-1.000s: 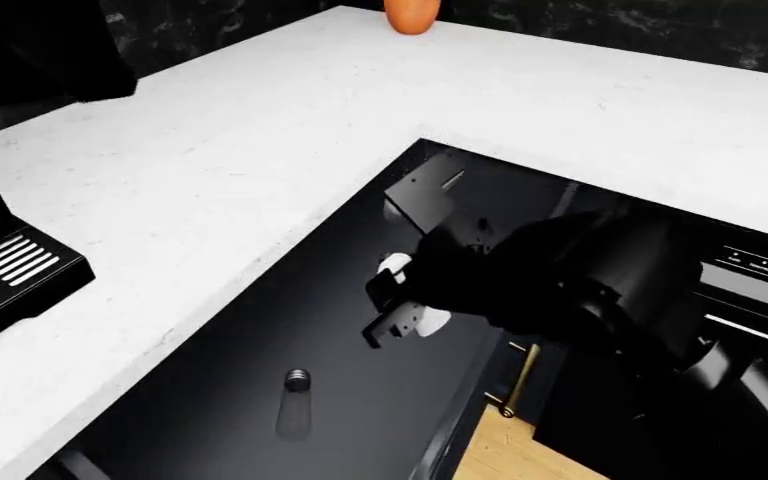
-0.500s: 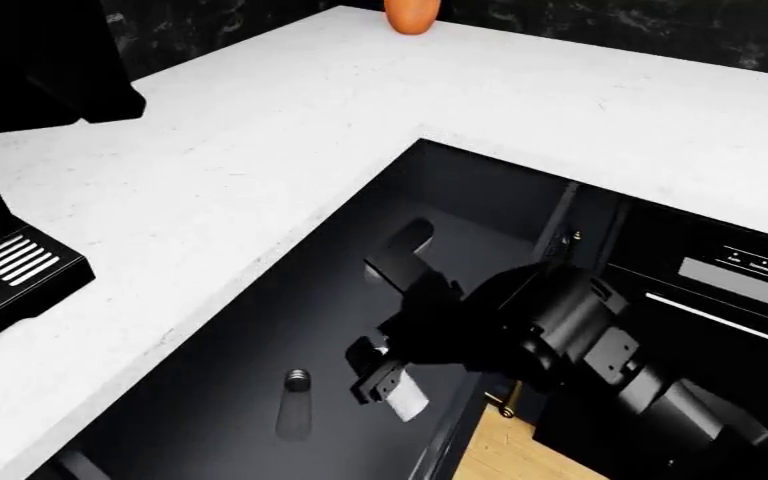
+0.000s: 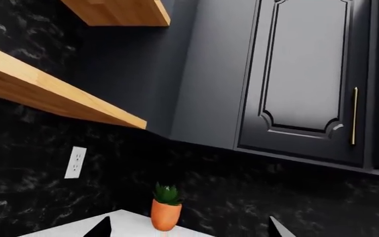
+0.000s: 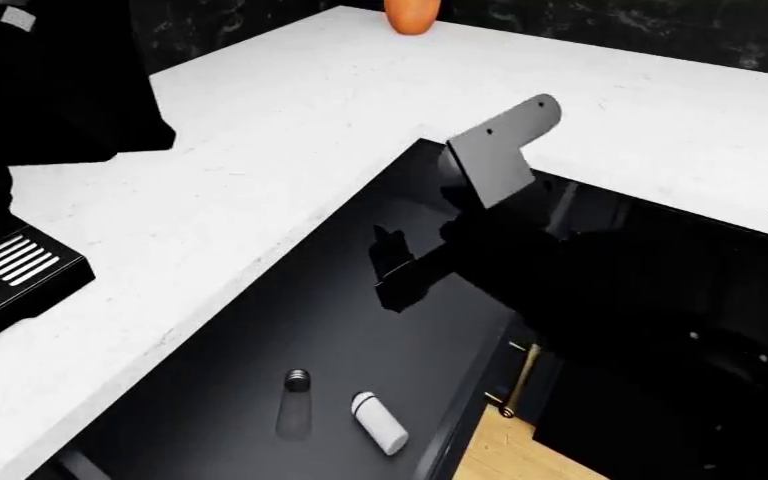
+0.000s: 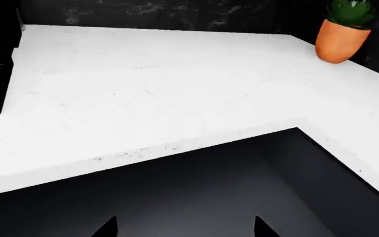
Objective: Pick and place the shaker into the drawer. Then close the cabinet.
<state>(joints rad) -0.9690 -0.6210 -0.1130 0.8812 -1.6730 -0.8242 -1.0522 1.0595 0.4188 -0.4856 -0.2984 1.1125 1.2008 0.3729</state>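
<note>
The drawer [image 4: 211,410] is pulled out, black with a glossy flat bottom; it also shows in the right wrist view [image 5: 209,197]. The shaker [image 4: 379,421], a small white cylinder, lies on its side on the drawer bottom near the front right edge. My right gripper [image 4: 395,268] hangs open and empty above the middle of the drawer, well behind the shaker; its tips stand wide apart in the right wrist view [image 5: 183,229]. My left gripper [image 3: 189,229] is open and empty, raised at the far left and facing the back wall.
A small dark object with a ribbed metal cap [image 4: 299,379] lies in the drawer left of the shaker. An orange plant pot [image 4: 412,14] stands at the back of the white counter [image 4: 264,130]. A black appliance [image 4: 11,270] sits left, a control panel [image 4: 758,265] right, and a brass handle [image 4: 528,375] on the drawer's front.
My right gripper let go of the white shaker, which now lies on the drawer bottom. The right arm rose and drew back toward the counter. The left arm shifted further into view.
</note>
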